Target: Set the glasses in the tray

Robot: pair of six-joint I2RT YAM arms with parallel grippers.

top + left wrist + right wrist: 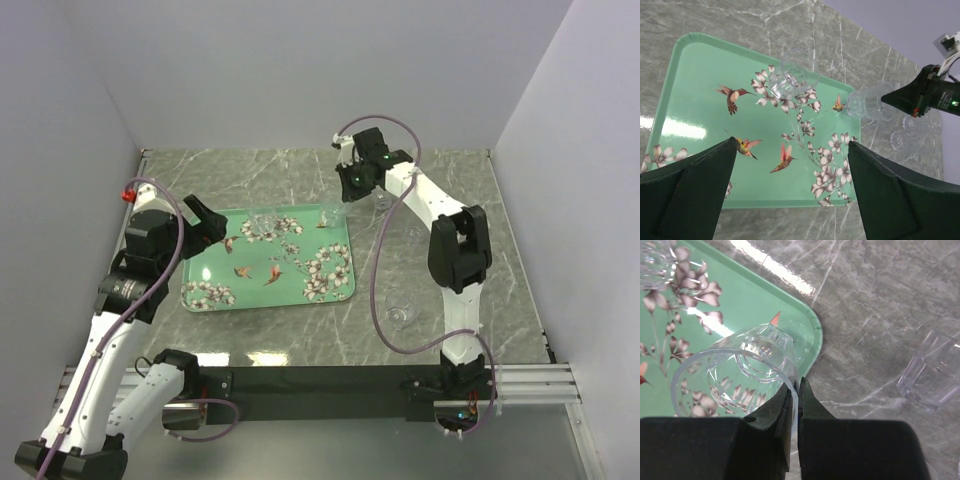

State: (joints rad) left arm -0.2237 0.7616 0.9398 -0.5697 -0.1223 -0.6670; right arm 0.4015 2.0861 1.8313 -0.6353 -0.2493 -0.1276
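The mint-green tray [300, 262] with blossoms and birds lies left of centre. One clear glass [262, 226] stands in its far part and shows in the left wrist view [787, 82]. My right gripper [347, 198] is shut on the rim of a second clear glass [740, 372] and holds it over the tray's far right corner [807, 325]. That glass shows in the left wrist view [867, 102]. My left gripper [791, 142] is open and empty above the tray's left edge [205, 228].
A clear glass [400, 313] stands on the marble table near the right arm's base. More clear glasses [917, 132] stand on the table right of the tray; one shows in the right wrist view [932, 370]. Grey walls close in the table.
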